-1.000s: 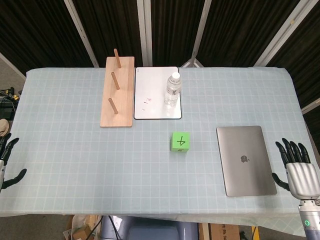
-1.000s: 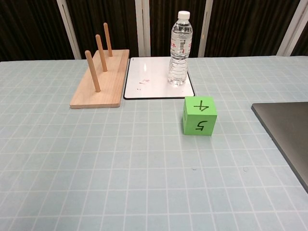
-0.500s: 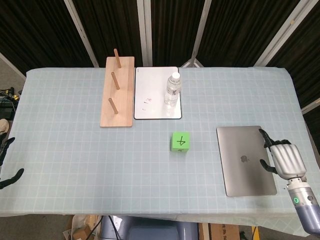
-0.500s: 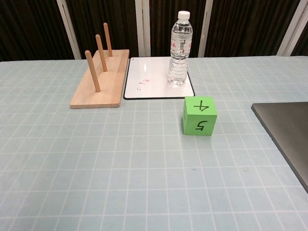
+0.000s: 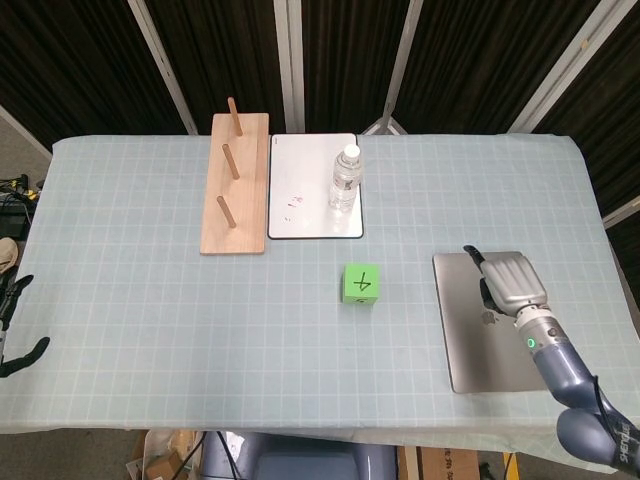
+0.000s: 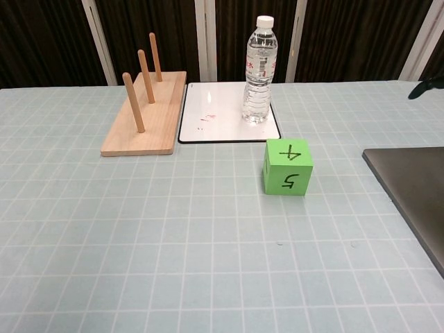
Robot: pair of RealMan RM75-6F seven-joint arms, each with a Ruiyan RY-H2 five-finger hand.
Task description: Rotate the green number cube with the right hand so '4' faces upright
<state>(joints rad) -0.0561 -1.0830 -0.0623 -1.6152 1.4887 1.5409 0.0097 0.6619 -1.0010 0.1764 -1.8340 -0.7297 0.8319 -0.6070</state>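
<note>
The green number cube sits on the checked tablecloth near the table's middle. Its top face carries a '4' and, in the chest view, the cube shows an upside-down '5' on the face towards me. My right hand hovers over the closed laptop, well to the right of the cube, its back turned up and nothing in it. Only one dark fingertip of it shows at the right edge of the chest view. My left hand hangs off the table's left edge with its fingers apart.
A grey closed laptop lies right of the cube. Behind the cube stand a water bottle on a whiteboard and a wooden peg board.
My right hand has come in from the table's right edge, down and leftward, to hover over the laptop. The cube has not moved. My left hand stays at the left edge.
</note>
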